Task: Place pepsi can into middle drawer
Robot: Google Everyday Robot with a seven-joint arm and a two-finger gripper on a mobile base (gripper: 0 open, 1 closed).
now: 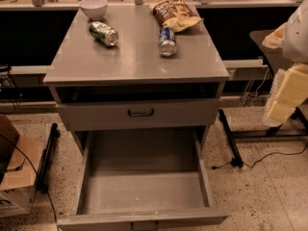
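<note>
The pepsi can, blue with silver ends, lies on its side on the grey cabinet's top, right of centre, just in front of a chip bag. The middle drawer, the lowest and largest one, is pulled fully out and its plain grey inside holds nothing. My gripper shows as pale yellow blocks at the right edge of the view, off to the right of the cabinet at about the height of the upper drawer, well apart from the can. It holds nothing that I can see.
A green-and-silver can lies on its side at the top's left. A white bowl stands behind it. The chip bag lies at the back right. The shallower drawer with a black bar handle is shut. A cardboard box stands on the floor at left.
</note>
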